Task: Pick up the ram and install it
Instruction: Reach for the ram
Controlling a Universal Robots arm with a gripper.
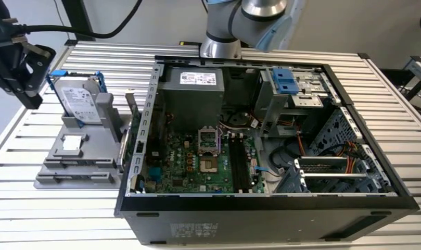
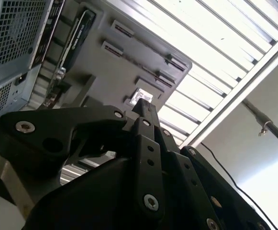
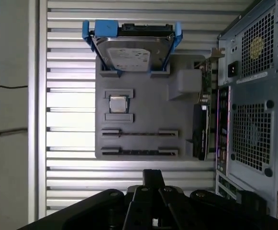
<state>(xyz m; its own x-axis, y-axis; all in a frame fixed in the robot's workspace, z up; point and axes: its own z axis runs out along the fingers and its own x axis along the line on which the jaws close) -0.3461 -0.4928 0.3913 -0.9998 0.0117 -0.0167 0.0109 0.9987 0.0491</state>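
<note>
the black tool (image 3: 153, 178), pinched closed and empty, hangs above; the thin dark ram stick (image 3: 139, 152) lies below, running left-right.

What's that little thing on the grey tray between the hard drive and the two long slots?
A small square silver chip lies flat there in its own recess on the grey tray, as the first wrist view shows.

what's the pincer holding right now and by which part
Nothing that I can see: the pincer hovers bare over the grey tray, with no object in its grip.
</note>
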